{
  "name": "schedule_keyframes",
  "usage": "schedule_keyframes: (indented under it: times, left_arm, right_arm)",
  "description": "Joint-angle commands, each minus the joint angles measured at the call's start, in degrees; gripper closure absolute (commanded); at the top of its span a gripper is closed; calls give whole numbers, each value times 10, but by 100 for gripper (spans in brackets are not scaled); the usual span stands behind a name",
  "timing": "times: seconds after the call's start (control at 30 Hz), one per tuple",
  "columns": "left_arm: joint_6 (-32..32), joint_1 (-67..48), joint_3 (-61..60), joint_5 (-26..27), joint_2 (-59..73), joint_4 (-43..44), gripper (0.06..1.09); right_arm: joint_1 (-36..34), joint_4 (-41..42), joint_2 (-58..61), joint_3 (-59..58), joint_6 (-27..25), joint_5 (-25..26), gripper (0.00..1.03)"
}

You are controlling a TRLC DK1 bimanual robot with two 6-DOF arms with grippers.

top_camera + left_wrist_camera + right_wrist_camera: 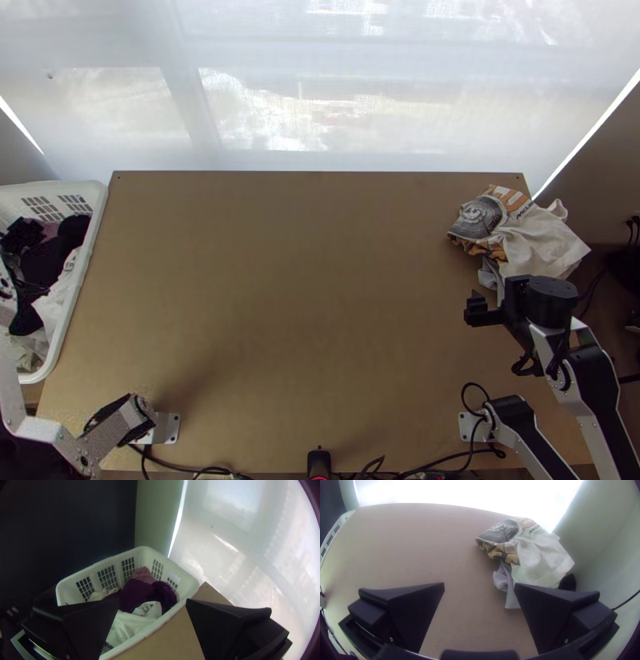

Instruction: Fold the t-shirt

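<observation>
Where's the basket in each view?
Top view: basket along the table's left edge.
Left wrist view: beyond the left gripper, seen between its open fingers.
Right wrist view: partly in view, across the table from the clothes.
Shared landmark: the table's far left corner.

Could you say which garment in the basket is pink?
The pink garment is bunched at the far end of the basket, against dark purple cloth; white cloth lies on the near side of that.

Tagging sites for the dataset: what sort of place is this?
Probably a robotics test station in an indoor room: left arm and right arm at a wooden table, basket of clothes beside it, backlit white screen behind.
</observation>
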Motion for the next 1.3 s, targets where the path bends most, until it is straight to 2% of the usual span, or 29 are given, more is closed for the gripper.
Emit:
schedule_keyframes:
  times: [0.0, 0.17, 0.33, 0.57, 0.77, 1.0, 1.13, 1.2, 1.27]
  left_arm:
    - [11, 116, 113, 87, 156, -57, 11]
    - [17, 137, 177, 94, 276, -84, 11]
    - [29, 147, 185, 92, 380, -89, 11]
    - [40, 150, 178, 57, 497, -78, 11]
    - [65, 147, 186, 28, 556, -23, 11]
    - [75, 144, 204, 13, 607, -2, 12]
    - [80, 140, 206, 13, 632, 6, 16]
    - [81, 138, 204, 13, 642, 12, 24]
    - [82, 138, 202, 14, 645, 19, 39]
  right_arm:
    - [-3, -6, 7, 6, -2, 0, 5]
    - [-3, -12, 11, 12, -5, 5, 5]
    - [-3, -23, 17, 17, -8, 7, 5]
    - [-3, -30, 25, 13, -22, 17, 5]
    - [-4, -46, 25, 6, -32, 25, 5]
    - [-10, -62, 24, -3, -38, 30, 5]
    - [-18, -71, 21, -5, -38, 30, 5]
    - [-21, -78, 18, -10, -38, 30, 5]
    - [-24, -85, 16, -12, -38, 30, 5]
